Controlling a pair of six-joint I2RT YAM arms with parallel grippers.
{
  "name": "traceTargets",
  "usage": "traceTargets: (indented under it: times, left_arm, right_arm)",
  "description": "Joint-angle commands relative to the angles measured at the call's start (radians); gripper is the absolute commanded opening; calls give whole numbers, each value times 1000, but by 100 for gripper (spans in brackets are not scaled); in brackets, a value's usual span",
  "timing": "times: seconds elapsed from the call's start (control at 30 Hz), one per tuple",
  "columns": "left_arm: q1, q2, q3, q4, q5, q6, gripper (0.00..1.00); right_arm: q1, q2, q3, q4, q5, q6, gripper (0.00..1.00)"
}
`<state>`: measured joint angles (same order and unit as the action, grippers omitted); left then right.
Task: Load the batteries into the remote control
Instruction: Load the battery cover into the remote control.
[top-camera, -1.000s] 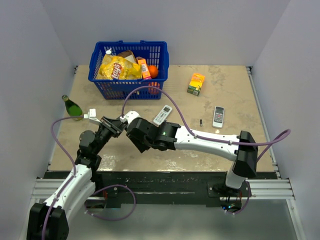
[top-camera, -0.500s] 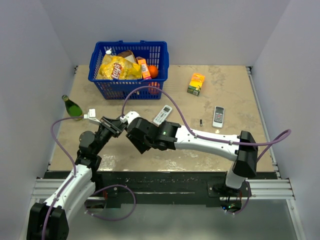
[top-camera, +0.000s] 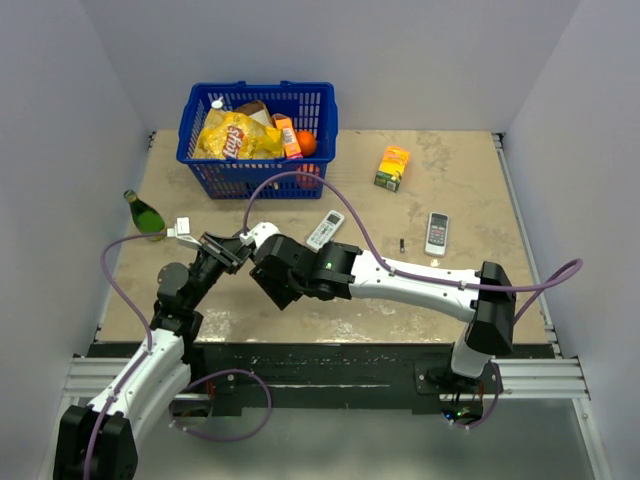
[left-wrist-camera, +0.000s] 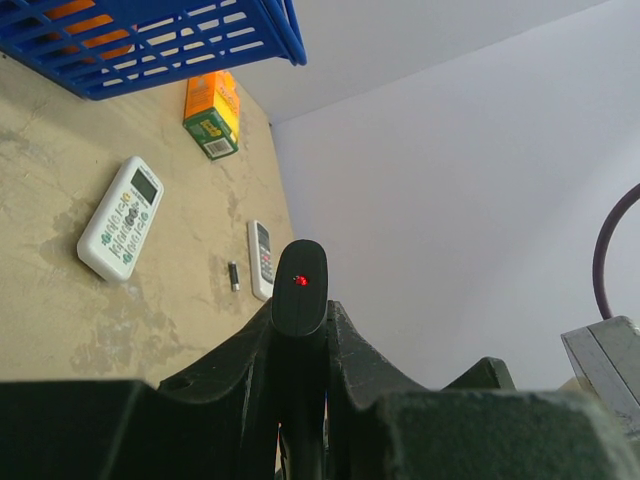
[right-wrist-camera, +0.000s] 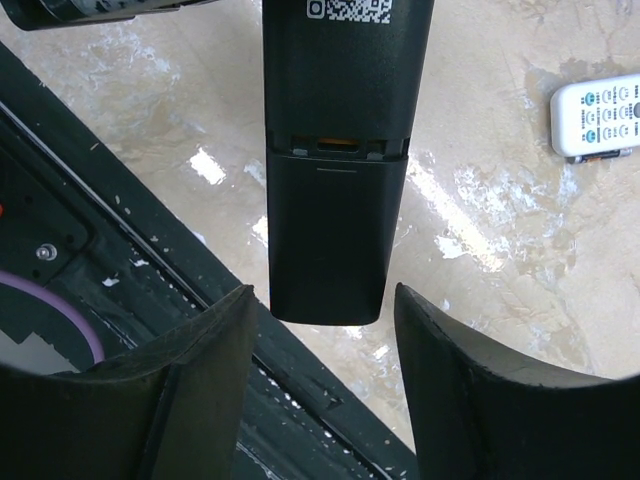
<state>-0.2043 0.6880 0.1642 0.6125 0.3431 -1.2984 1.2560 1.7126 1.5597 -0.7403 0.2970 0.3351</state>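
Observation:
My left gripper (left-wrist-camera: 300, 320) is shut on the slim black remote control (left-wrist-camera: 299, 285), held above the table; a red light shows at its tip. In the right wrist view the remote's back (right-wrist-camera: 338, 120) faces the camera, and its battery cover (right-wrist-camera: 335, 240) has slid a little, leaving a narrow gap. My right gripper (right-wrist-camera: 322, 300) is open, with its fingers either side of the cover end and not touching it. In the top view both grippers meet at the left (top-camera: 225, 250), (top-camera: 262, 262). One battery (top-camera: 401, 244) lies on the table, also seen in the left wrist view (left-wrist-camera: 234, 275).
A white remote with a screen (top-camera: 324, 230) and a white remote with grey buttons (top-camera: 437, 233) lie mid-table. A blue basket (top-camera: 250, 172) of groceries stands at the back. An orange box (top-camera: 392, 167), a green bottle (top-camera: 145, 215) and the table's dark front edge (right-wrist-camera: 120, 260) are nearby.
My right gripper has edged slightly left toward the left gripper. The left gripper and remote have stayed in place.

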Motion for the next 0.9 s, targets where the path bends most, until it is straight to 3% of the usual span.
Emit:
traceTargets:
  times: [0.0, 0.23, 0.37, 0.6, 0.87]
  left_arm:
    - [-3, 1, -11, 66, 8, -18, 0]
    - [-3, 4, -12, 72, 7, -18, 0]
    - [-3, 10, -15, 84, 17, -16, 0]
    - [-3, 12, -20, 118, 31, -41, 0]
    - [-3, 16, -19, 177, 66, -117, 0]
  right_arm:
    - [0, -13, 43, -8, 21, -1, 63]
    - [-3, -44, 43, -1, 31, 8, 76]
    - [-26, -93, 20, 31, 19, 21, 78]
    - [-167, -238, -144, 248, -281, 54, 77]
    - [-296, -269, -273, 473, -548, 134, 78]
